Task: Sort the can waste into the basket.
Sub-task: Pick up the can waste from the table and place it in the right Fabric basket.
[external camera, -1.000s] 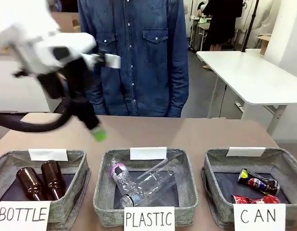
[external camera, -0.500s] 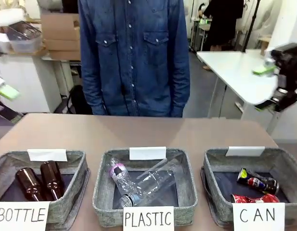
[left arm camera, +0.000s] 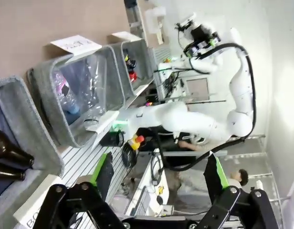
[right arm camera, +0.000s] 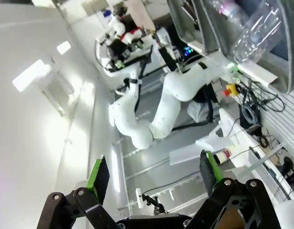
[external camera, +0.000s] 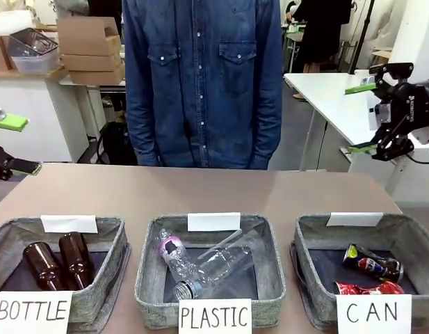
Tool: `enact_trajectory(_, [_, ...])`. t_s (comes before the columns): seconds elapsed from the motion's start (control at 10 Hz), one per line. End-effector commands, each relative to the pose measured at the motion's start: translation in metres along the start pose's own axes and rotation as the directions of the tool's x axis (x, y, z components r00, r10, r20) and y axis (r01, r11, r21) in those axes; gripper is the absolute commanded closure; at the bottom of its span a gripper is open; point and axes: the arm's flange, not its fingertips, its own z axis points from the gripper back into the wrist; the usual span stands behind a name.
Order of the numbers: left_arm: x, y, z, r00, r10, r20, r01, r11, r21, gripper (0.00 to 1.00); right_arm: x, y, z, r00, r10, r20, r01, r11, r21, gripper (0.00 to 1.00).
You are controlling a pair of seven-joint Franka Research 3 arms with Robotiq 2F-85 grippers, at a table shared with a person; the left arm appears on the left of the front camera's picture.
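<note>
At the near right of the table, the grey "CAN" basket [external camera: 308, 240] already held both pieces of can waste: the dark blue can [external camera: 370, 263] lay toward its far side and the red can [external camera: 369, 287] just behind the front sign. No can lay on the bare brown tabletop [external camera: 214, 191], so the sorting looked finished, or paused until more waste arrived.

Both arms were pulled back to the sides. The right gripper [external camera: 361, 118] hung high at the right edge, well above its basket, green-padded fingers spread wide with nothing between them. The left gripper [external camera: 14, 145] sat at the far left edge, fingers likewise apart and empty; its wrist view showed the same wide gap [left arm camera: 158, 174].

The middle "PLASTIC" basket [external camera: 148, 268] held clear plastic bottles and the "BOTTLE" basket [external camera: 117, 254] brown glass ones. A person in a denim shirt [external camera: 200, 83] stood at the far side. Any next move would probably call for a fresh can on the table; otherwise the arms had only to rest.
</note>
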Motion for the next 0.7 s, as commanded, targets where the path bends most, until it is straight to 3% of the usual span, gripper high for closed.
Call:
enact_trajectory(0.0, [0.0069, -0.0097, 0.0087, 0.999, 0.001, -0.052, 0.0, 0.999, 0.038, 0.0, 0.0001, -0.0009, -0.0036, 0.998, 0.044, -0.044, -0.045, 0.998, -0.033, 0.0])
enact_trajectory(0.6, [0.0069, -0.0097, 0.0087, 0.999, 0.001, -0.052, 0.0, 0.999, 0.038, 0.0, 0.0001, -0.0009, -0.0036, 0.998, 0.044, -0.044, -0.045, 0.998, -0.033, 0.0])
